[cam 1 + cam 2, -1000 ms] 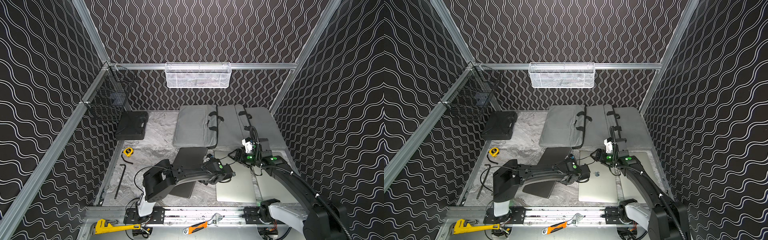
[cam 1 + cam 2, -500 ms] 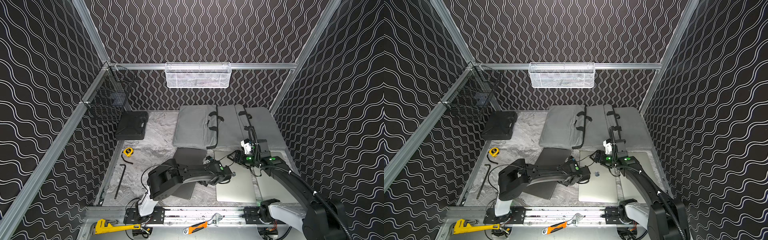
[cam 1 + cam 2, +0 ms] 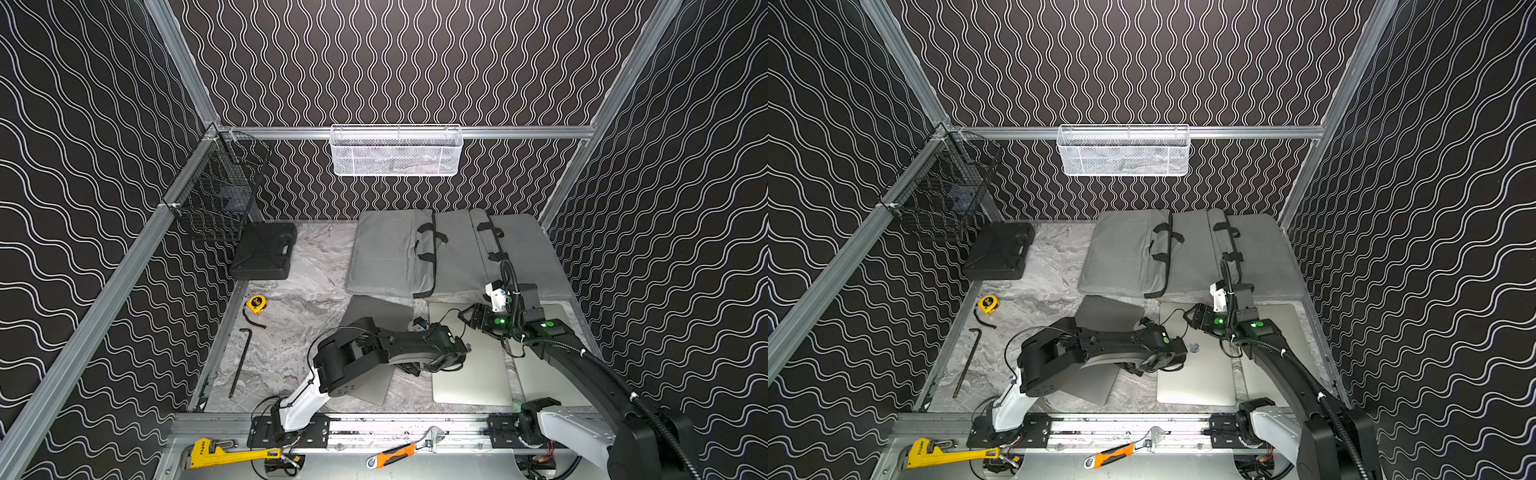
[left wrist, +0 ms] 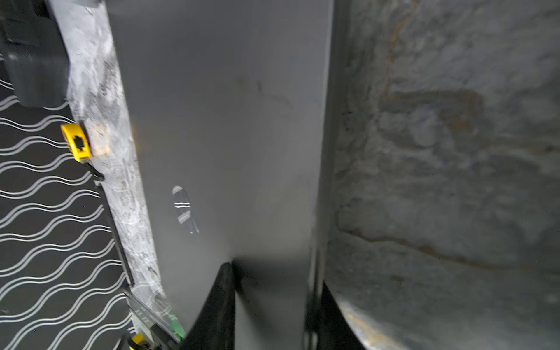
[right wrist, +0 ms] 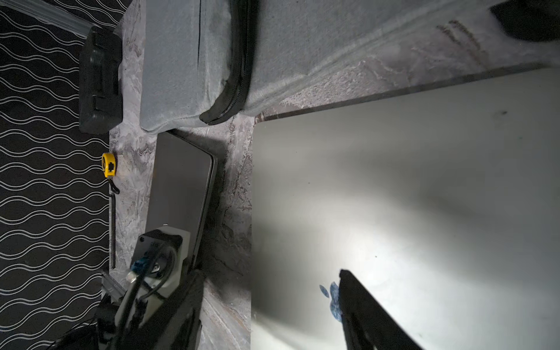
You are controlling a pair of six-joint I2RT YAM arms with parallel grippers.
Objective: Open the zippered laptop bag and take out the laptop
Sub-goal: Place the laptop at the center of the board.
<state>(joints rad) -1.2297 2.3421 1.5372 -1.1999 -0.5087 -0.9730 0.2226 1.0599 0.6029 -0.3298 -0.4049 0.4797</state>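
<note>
Progress first: the grey fabric zippered laptop bag [image 3: 390,257] lies unzipped and spread flat along the back of the marble-patterned bench [image 3: 291,345], so I judge the opening step done (whether anything still sits in its plumper left section, I can't tell). The flat dark grey laptop [image 3: 374,311] is out, on the bench just in front of the bag's near edge, w/ my left arm lying across it. My left claw [image 4: 274,275] straddles that laptop's long edge, one finger over the lid and one on the bench side. I can't tell if it's pinching or loose, nor if that edge is lifted. My right claw [image 5: 269,272] is spread wide w/ nothing between the fingers, hovering over the left edge of a flat silver laptop [image 3: 473,374]. A second silver slab [image 3: 536,382] lies just beside that one, under the right arm. What's left, by my reckoning: free the left claw and back both arms off. Room: only a narrow strip of bare bench separates the dark laptop from the silver one, and the bag hems it in behind. The left side is roomier, w/ the yellow tape measure [image 3: 256,303] and black L-shaped hex key [image 3: 240,361] well apart, near the wall.
</note>
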